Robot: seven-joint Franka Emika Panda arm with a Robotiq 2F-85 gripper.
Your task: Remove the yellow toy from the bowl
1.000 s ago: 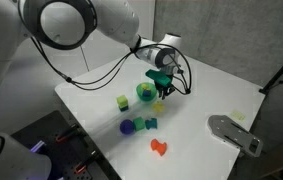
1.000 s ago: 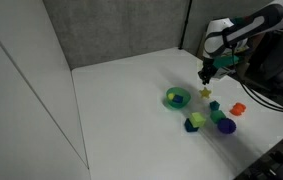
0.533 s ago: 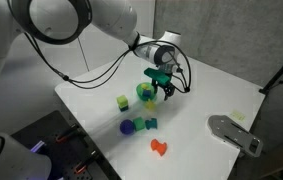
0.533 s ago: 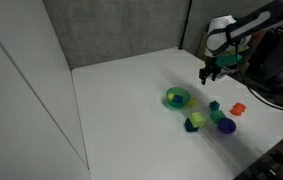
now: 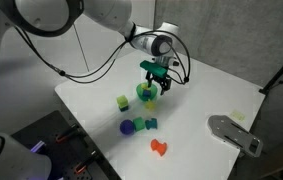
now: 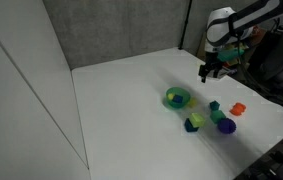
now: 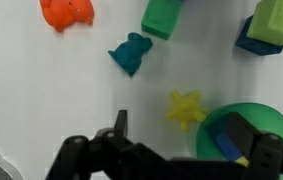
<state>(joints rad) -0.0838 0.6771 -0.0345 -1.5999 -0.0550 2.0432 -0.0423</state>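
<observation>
In the wrist view the yellow toy (image 7: 186, 108), a small star shape, lies on the white table just left of the bowl (image 7: 266, 120), outside its rim. The bowl is round and bright green, and one finger (image 7: 249, 135) partly covers it. My gripper (image 7: 181, 138) hangs above the table, open, with nothing between its fingers; the star sits in the gap beyond the tips. In both exterior views the gripper (image 5: 157, 74) (image 6: 210, 70) is raised clear of the bowl (image 5: 146, 94) (image 6: 177, 97). The toy is small but can be made out there.
Toy pieces lie near the bowl: a lime-green cube (image 5: 123, 102), a blue-purple ball (image 5: 127, 127), a teal figure (image 7: 131, 53), a green block (image 7: 161, 17) and an orange piece (image 5: 160, 147). A grey device (image 5: 233, 132) sits at the table's edge.
The gripper has opened and risen away from the table. The yellow toy it held a second ago now rests on the table beside the bowl.
</observation>
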